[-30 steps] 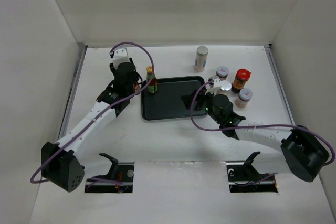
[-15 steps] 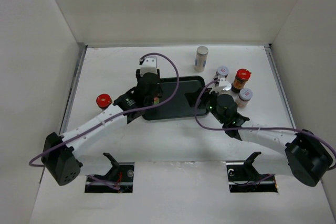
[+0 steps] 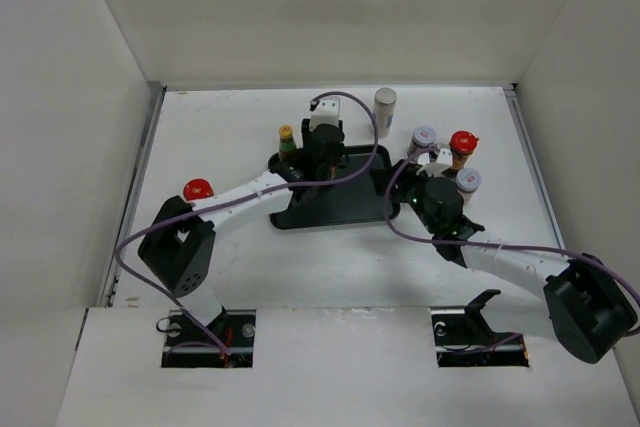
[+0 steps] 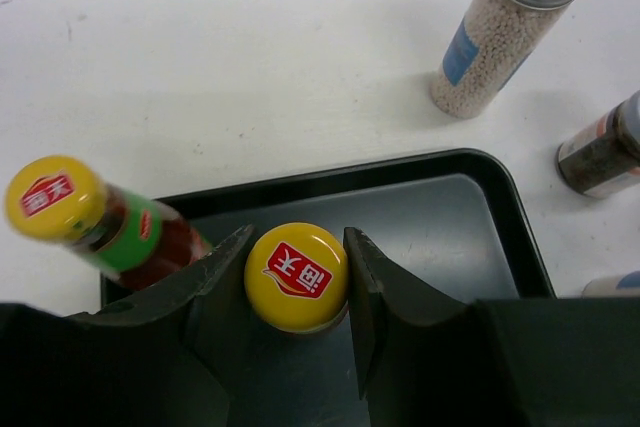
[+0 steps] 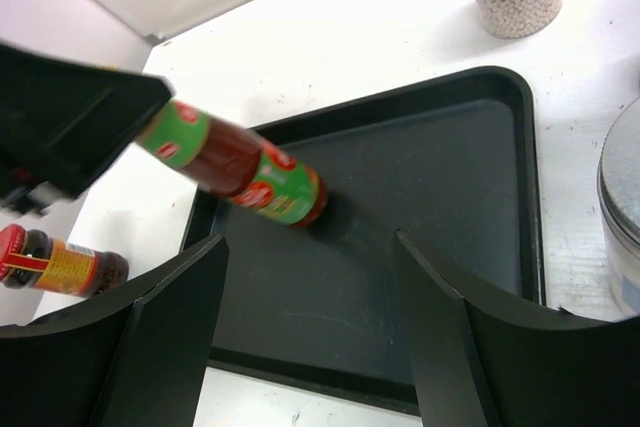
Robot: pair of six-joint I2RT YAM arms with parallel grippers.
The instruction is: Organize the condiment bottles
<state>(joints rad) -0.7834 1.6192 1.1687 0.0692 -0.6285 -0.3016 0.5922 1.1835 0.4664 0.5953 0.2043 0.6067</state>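
Grip near cap of slim dark yellow-capped sauce bottle (image 4: 296,279) by left pincer (image 4: 297,249); likely slick, top-heavy; right pincer (image 5: 308,245) wide, empty.

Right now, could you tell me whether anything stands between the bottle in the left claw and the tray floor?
Nothing visible does. The left claw holds the yellow-capped bottle over the black tray, whose floor around its base is bare. The second yellow-capped bottle stands apart at the tray's corner.
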